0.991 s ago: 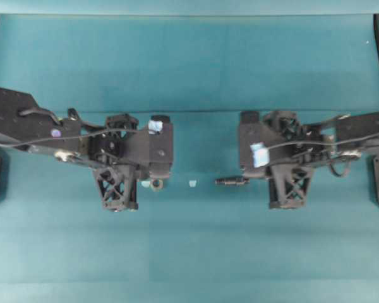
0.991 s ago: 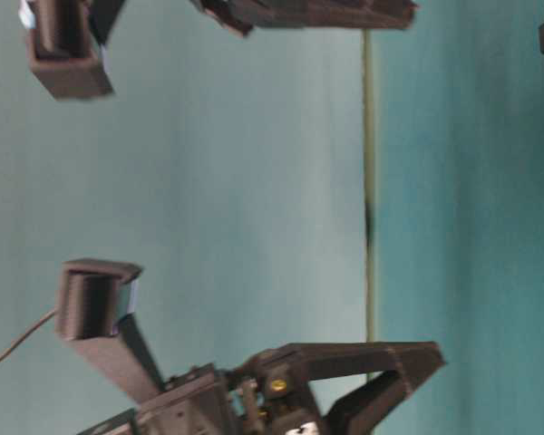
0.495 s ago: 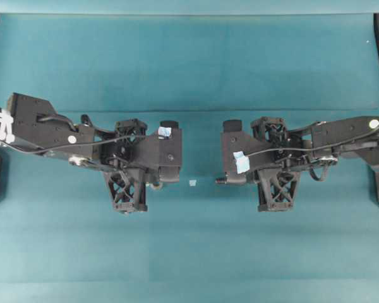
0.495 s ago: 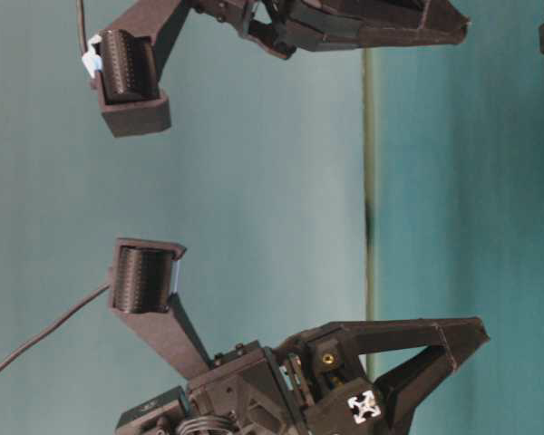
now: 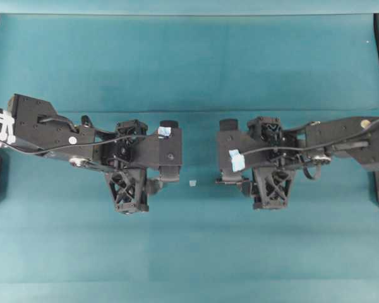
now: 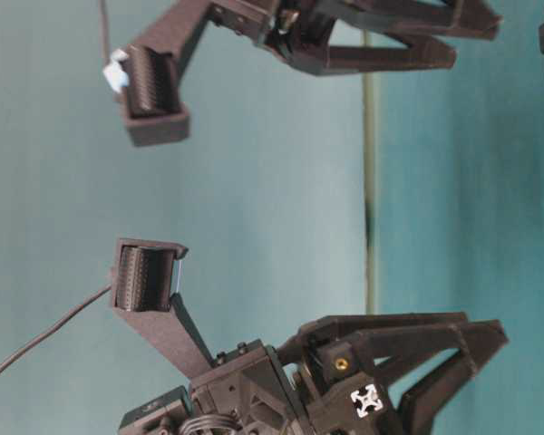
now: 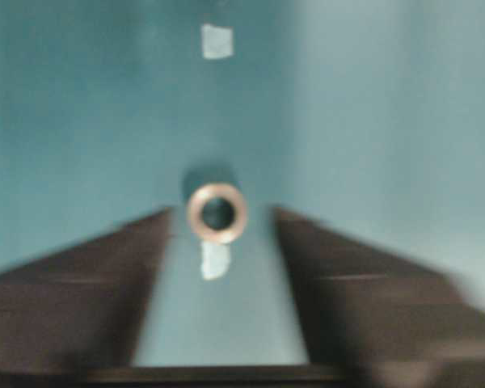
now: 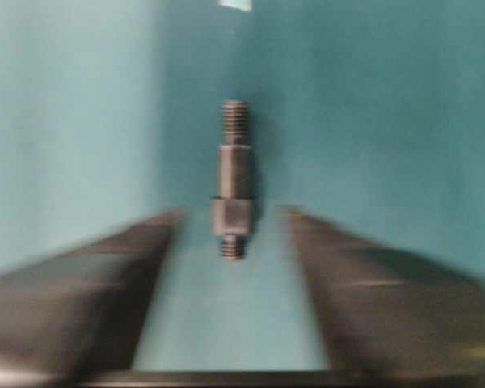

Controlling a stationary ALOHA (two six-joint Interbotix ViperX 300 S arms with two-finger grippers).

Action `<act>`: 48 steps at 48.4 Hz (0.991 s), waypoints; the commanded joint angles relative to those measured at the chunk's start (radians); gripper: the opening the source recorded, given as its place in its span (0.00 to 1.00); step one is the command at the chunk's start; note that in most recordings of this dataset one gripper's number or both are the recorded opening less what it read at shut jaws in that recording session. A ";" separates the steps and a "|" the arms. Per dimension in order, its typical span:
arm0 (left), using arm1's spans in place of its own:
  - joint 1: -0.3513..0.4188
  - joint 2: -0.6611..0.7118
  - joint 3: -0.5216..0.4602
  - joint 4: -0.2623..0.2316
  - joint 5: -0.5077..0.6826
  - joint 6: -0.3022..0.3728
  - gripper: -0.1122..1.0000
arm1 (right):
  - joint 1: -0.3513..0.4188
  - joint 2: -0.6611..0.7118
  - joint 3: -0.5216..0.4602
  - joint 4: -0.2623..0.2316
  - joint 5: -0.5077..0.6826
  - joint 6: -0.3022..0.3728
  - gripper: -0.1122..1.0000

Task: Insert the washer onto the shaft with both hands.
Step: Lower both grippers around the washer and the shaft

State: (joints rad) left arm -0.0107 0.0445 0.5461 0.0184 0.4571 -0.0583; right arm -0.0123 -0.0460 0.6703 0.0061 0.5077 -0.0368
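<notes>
Teal mat point(image 5: 189, 252) has a small metal part on it under each claw.

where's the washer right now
The washer lies flat on the teal table, centred between the open fingers of the left gripper in the left wrist view, with a pale tape scrap just beside it.
</notes>
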 commanded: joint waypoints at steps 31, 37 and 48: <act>-0.008 0.043 0.049 0.002 -0.107 -0.009 0.88 | -0.006 0.069 0.029 -0.002 -0.087 0.003 0.83; -0.008 0.064 0.049 0.003 -0.115 -0.011 0.88 | -0.005 0.094 0.032 -0.002 -0.100 0.002 0.83; -0.008 0.103 0.044 0.002 -0.146 -0.011 0.87 | -0.005 0.115 0.032 -0.002 -0.121 0.003 0.83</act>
State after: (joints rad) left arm -0.0169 0.1473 0.5998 0.0199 0.3298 -0.0675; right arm -0.0184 0.0690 0.7072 0.0061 0.3973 -0.0353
